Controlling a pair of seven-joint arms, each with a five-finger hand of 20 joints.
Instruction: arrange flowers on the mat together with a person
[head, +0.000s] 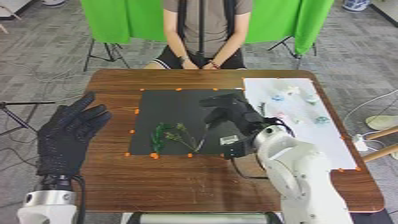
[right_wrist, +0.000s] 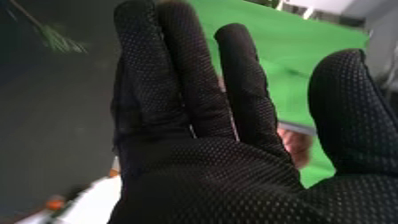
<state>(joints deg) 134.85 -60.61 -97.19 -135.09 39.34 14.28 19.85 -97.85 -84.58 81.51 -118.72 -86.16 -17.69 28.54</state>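
In the head view my right hand (head: 234, 112) is over the right part of the black mat (head: 169, 107), its fingers relaxed and nothing held. The right wrist view has my right hand (right_wrist: 204, 155) with straight fingers and the thumb apart. Green stems (head: 160, 137) and a thin branching sprig (head: 187, 137) lie on the mat's lower left part; a green sprig tip (right_wrist: 60, 41) is visible in the right wrist view. Small pale flowers (head: 278, 97) lie on the white sheet (head: 258, 85) at the right. My left hand (head: 67, 135) is open beside the mat's left edge.
Orange markers (head: 155, 156) line the edges of the mat and sheet on the brown table (head: 160, 185). A person sits at the far side, hands (head: 210, 65) together near the table's far edge. Green cloth (head: 133, 20) hangs behind.
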